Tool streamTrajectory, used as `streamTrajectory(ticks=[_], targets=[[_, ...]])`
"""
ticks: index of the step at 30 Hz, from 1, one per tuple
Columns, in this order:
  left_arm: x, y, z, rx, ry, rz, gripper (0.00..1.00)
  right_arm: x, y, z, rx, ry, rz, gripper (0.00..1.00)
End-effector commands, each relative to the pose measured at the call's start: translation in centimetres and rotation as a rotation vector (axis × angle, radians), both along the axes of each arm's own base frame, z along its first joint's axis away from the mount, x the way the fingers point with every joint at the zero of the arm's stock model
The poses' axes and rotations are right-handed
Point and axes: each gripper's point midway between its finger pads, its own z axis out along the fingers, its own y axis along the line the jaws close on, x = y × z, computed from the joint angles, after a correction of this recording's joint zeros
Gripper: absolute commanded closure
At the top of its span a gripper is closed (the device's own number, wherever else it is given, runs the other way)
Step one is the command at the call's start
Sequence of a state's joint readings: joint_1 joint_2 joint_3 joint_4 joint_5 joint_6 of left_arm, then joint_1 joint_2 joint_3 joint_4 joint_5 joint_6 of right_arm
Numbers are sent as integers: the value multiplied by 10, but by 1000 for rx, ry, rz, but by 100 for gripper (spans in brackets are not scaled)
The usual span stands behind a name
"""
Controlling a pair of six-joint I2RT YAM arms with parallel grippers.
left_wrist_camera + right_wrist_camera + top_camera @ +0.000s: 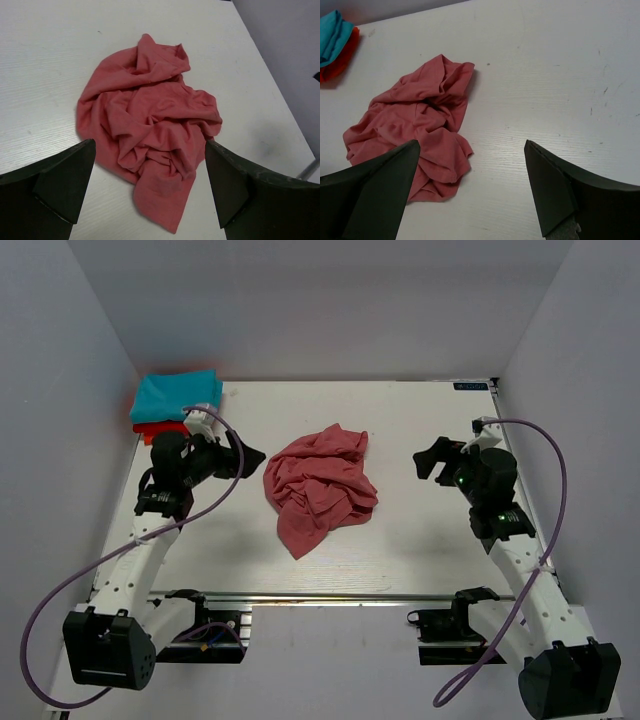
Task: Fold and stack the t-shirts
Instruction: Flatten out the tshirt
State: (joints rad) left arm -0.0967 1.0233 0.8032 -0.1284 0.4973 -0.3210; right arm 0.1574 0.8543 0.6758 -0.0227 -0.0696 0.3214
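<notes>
Left gripper (247, 455): jaws spread wide, gripping nothing, poised just left of the pink tee (320, 485) and aimed at it. Right gripper (428, 465): likewise spread and empty, off to the tee's right, farther from it, facing it. Pink tee: crumpled in a heap mid-counter (400, 410), between both grippers, touching neither. Farther back, at the far left corner: turquoise tee (175, 395), folded, stacked on the folded red tee (158, 430).
</notes>
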Motion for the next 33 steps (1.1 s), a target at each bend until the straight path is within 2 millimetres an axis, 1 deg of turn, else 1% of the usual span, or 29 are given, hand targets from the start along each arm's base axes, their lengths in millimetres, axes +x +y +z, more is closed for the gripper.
streamTrajectory(ticks=[1, 3, 4, 6, 7, 8, 9, 10, 11, 12, 13, 14, 15, 16, 17, 18, 19, 21, 22, 24, 25, 26, 27, 28, 30, 31, 32, 33], targets=[[-15, -26, 22, -53, -46, -126, 0, 2, 5, 14, 24, -5, 21, 10], [-19, -36, 8, -60, -10, -160, 0, 4, 8, 13, 28, -5, 33, 10], [-22, -48, 1, -58, 16, -196, 0, 7, 12, 5, 29, 19, 53, 10], [-24, -59, -12, -47, 44, -216, 0, 7, 21, 4, 41, 32, 107, 10], [-29, -75, -22, -37, 77, -257, 0, 10, 24, -8, 36, 71, 120, 10], [-33, -84, -27, -33, 92, -285, 0, 12, 27, -5, 41, 71, 133, 10], [-38, -93, -34, -22, 93, -318, 0, 12, 35, -11, 53, 99, 179, 10], [-43, -102, -41, -18, 106, -348, 0, 14, 37, -16, 59, 118, 186, 10], [-50, -117, -57, -1, 146, -371, 0, 22, 41, -25, 59, 159, 201, 10], [-53, -122, -69, 17, 180, -381, 0, 19, 46, -30, 57, 188, 238, 10], [-54, -127, -78, 40, 215, -378, 0, 21, 48, -32, 58, 201, 243, 10], [-56, -134, -90, 82, 248, -368, 0, 27, 53, -47, 57, 256, 261, 10], [-61, -136, -114, 128, 331, -366, 0, 29, 55, -46, 59, 253, 273, 10], [-62, -145, -115, 149, 334, -373, 0, 33, 59, -54, 62, 275, 286, 10], [-60, -144, -121, 159, 347, -365, 0, 32, 61, -54, 62, 271, 295, 10], [-62, -151, -121, 161, 349, -370, 2, 36, 64, -58, 66, 287, 297, 10], [-60, -153, -117, 162, 340, -356, 3, 36, 65, -60, 61, 293, 300, 10], [-55, -151, -120, 185, 335, -290, 5, 36, 69, -67, 51, 310, 313, 10], [-51, -148, -121, 197, 328, -263, 5, 39, 68, -66, 38, 303, 298, 10], [-46, -142, -127, 230, 341, -207, 7, 39, 66, -72, 20, 314, 275, 10], [-42, -143, -126, 227, 343, -189, 7, 39, 67, -72, 13, 309, 277, 10], [-45, -145, -134, 240, 359, -198, 9, 37, 68, -74, 10, 314, 280, 10], [-43, -147, -133, 240, 359, -198, 11, 38, 67, -74, 3, 312, 273, 10], [-41, -151, -129, 222, 341, -208, 14, 37, 67, -75, 2, 317, 269, 10], [-37, -153, -133, 224, 343, -208, 17, 38, 66, -76, -8, 321, 261, 10], [-35, -158, -134, 212, 349, -213, 22, 38, 67, -77, -5, 327, 256, 10], [-35, -158, -137, 217, 357, -213, 24, 39, 67, -78, 0, 331, 251, 10], [-32, -160, -135, 214, 353, -213, 29, 38, 68, -79, 1, 332, 252, 10]])
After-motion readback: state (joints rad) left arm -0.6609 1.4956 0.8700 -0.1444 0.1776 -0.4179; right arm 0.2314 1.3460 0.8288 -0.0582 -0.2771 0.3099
